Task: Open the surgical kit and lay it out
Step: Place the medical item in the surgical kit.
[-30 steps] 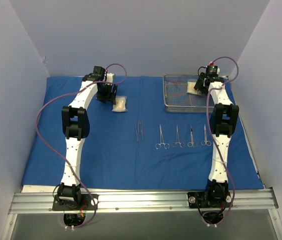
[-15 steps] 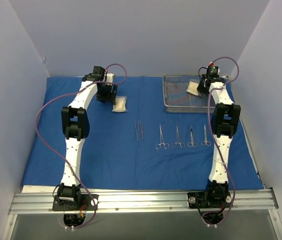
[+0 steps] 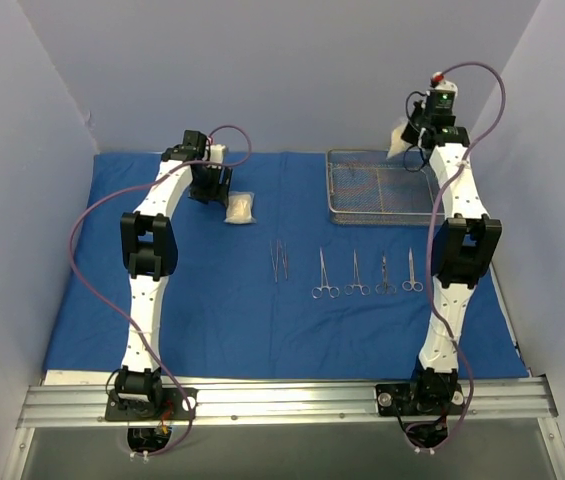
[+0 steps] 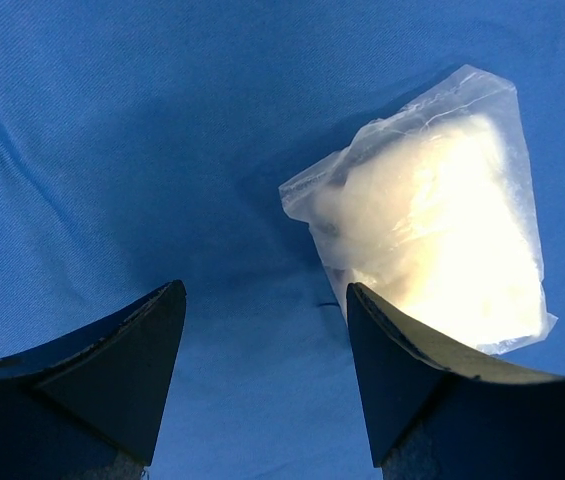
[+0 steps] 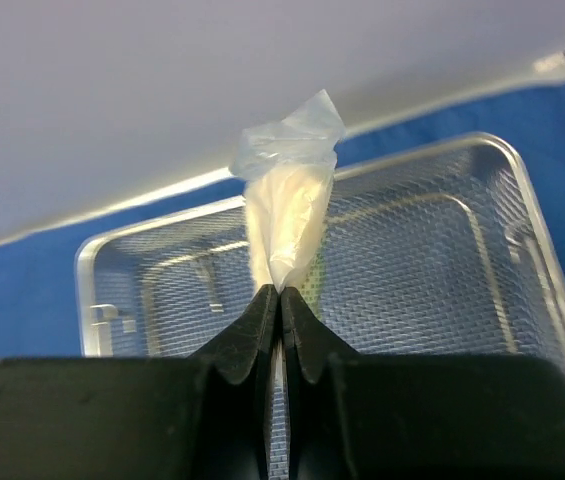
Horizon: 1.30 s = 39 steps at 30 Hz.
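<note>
Gauze packet (image 5: 284, 215) between fingers (image 5: 249, 342) above tray (image 5: 417, 285)

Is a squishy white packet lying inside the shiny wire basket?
No, the right gripper holds one white gauze packet above the wire-mesh steel tray; the other packet lies on the blue cloth.

Layout across the wrap (image 3: 212, 320)
The tray (image 3: 372, 195) sits far right on the wrap. Near of it, four clamps (image 3: 356, 275) lie in a row, tweezers (image 3: 279, 258) to their left. One gauze packet (image 3: 241, 208) lies far left, just right of the left hand (image 3: 210, 185). The second gauze packet (image 3: 399, 140) hangs above the tray's far edge, pinched in the right hand (image 5: 280, 295).
</note>
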Each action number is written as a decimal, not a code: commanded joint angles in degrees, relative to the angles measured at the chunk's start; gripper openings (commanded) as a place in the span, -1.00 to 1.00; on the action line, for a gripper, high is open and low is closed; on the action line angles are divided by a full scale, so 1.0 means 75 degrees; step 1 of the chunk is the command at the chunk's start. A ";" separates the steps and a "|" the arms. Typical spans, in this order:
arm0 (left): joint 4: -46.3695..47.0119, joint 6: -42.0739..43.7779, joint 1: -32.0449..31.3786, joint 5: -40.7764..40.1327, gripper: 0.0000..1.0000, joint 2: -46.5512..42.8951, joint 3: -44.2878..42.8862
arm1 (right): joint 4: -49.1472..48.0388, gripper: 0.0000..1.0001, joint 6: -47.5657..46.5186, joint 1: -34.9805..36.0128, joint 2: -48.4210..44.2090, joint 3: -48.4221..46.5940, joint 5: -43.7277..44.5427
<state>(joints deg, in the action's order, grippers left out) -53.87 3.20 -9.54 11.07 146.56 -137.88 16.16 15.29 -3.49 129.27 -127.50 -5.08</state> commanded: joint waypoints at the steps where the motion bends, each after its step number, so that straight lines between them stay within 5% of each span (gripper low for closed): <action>1: -0.0107 -0.0052 0.0123 -0.0023 0.50 -0.0745 -0.0260 | -0.0548 -1.00 0.0525 0.0967 -0.0935 0.0369 0.0057; 13: 0.0034 -0.0157 0.0381 -0.0035 0.50 -0.1038 0.0185 | -0.3209 -1.00 0.2531 0.3639 -0.0397 0.1801 -0.0681; 22: 0.0198 -0.0204 0.0475 0.0012 0.50 -0.1155 0.0443 | -0.4171 -1.00 0.3563 0.3676 0.0072 0.3218 -0.0939; 32: 0.0233 -0.0204 0.0510 -0.0011 0.50 -0.1108 0.0478 | -0.3879 -1.00 0.3459 0.3664 0.1161 0.3232 -0.2532; 39: 0.0210 -0.0228 0.0522 0.0001 0.50 -0.1096 0.0455 | -0.3714 -1.00 0.3446 0.3652 0.1010 0.3406 -0.2499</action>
<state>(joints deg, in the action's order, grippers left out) -53.52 1.91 -6.04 10.87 142.06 -134.47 -11.53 41.71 23.70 139.15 -102.52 -22.46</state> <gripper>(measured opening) 0.749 0.003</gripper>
